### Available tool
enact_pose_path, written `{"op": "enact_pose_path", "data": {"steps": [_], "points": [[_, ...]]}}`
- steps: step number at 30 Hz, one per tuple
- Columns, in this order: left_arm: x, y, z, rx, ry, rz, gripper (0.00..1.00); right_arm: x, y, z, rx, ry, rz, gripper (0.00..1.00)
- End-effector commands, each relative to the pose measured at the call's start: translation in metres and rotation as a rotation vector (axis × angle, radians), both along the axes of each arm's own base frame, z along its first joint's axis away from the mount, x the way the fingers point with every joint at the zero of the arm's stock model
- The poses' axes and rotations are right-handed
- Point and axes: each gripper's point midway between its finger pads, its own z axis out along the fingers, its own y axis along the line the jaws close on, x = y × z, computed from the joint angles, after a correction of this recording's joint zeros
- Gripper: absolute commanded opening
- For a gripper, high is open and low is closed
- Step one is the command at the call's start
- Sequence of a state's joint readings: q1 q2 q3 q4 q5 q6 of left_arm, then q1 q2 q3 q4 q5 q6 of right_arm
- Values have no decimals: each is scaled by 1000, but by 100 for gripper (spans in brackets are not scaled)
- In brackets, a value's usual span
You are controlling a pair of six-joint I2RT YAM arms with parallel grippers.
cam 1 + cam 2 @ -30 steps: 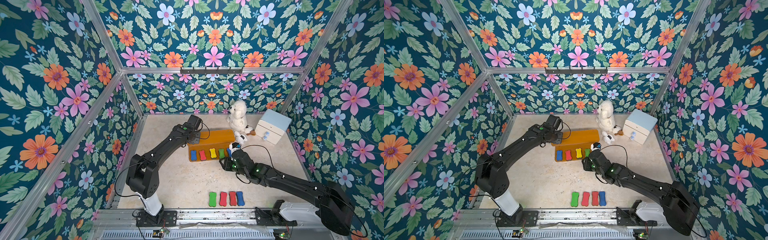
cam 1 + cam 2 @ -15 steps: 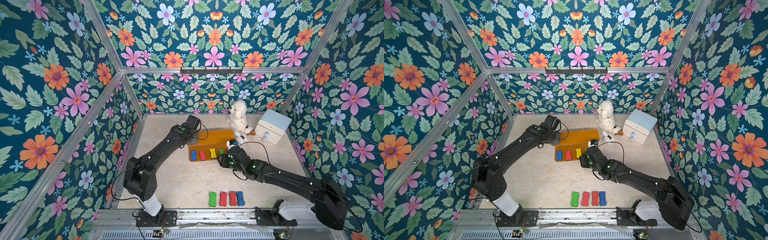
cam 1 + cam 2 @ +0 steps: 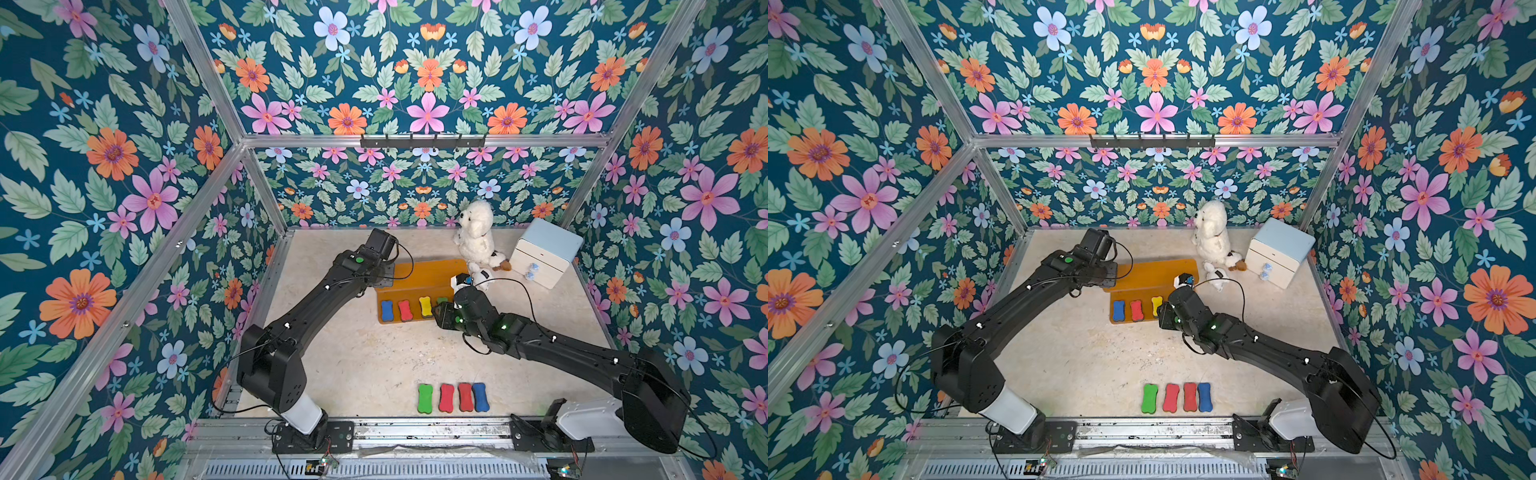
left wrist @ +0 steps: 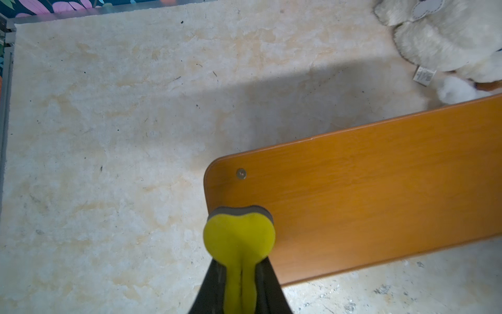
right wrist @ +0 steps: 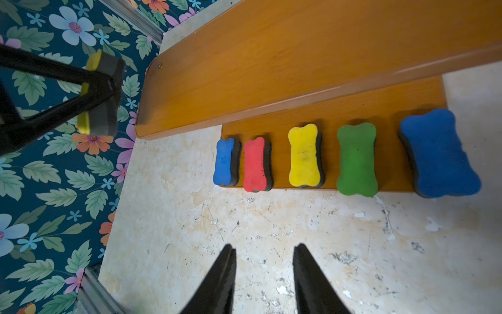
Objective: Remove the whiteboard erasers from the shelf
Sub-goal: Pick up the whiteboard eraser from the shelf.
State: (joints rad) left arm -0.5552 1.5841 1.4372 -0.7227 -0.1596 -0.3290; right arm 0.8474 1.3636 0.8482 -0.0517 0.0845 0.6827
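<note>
My left gripper [image 4: 240,271] is shut on a yellow whiteboard eraser [image 4: 239,239], held in the air at the left end of the shelf's [image 3: 428,274] upper tier. The right wrist view shows that held eraser [image 5: 92,65] from the side, dark felt outward. Several erasers lie in a row on the lower tier: blue [image 5: 224,161], red [image 5: 254,164], yellow [image 5: 304,155], green [image 5: 356,159] and a second blue [image 5: 437,152]. My right gripper [image 5: 263,246] is open and holds nothing, well above the table just in front of that row. Its wrist hides the row's right end in both top views.
Several erasers, green [image 3: 424,398], two red and blue [image 3: 481,397], lie side by side near the table's front edge. A white plush dog [image 3: 476,237] and a smaller plush [image 3: 482,274] sit behind the shelf's right end. A white-and-blue drawer box [image 3: 546,253] stands at the back right.
The right arm has moved slightly up and a little farther back over the shelf's lower tier, now covering the green eraser from above. The left arm has risen a little with its yellow eraser.
</note>
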Motion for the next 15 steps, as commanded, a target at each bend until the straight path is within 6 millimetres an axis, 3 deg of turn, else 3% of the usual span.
{"op": "enact_pose_path", "data": {"steps": [1,9,13,15], "points": [[-16,2,2,-61,28,31,0,10,-5,11,17,-38,-12,40],[-61,0,-3,-122,58,104,0,23,-12,30,82,-103,1,40],[-89,-17,-12,-132,70,115,0,23,-21,36,104,-126,0,40],[-109,-27,-27,-124,95,115,0,24,-29,42,123,-141,-5,40]]}}
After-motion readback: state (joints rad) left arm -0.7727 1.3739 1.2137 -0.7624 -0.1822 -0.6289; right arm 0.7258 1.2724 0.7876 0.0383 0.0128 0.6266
